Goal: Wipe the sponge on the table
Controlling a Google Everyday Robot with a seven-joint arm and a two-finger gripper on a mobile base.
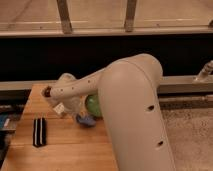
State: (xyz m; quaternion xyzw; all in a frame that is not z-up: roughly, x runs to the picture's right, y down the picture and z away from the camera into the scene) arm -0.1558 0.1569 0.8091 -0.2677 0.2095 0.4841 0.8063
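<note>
The blue-grey sponge [86, 120] lies on the light wooden table [60, 150], just in front of the green bowl [93, 105]. My gripper [80, 117] is at the end of the white arm, which reaches in from the right. It points down onto the sponge and is shut on it. The wrist hides most of the fingers and the sponge's left part.
A black-and-white striped oblong [39, 131] lies on the table to the left of the gripper. The arm's large white body [135, 115] covers the table's right side. A dark rail and a window frame run behind the table.
</note>
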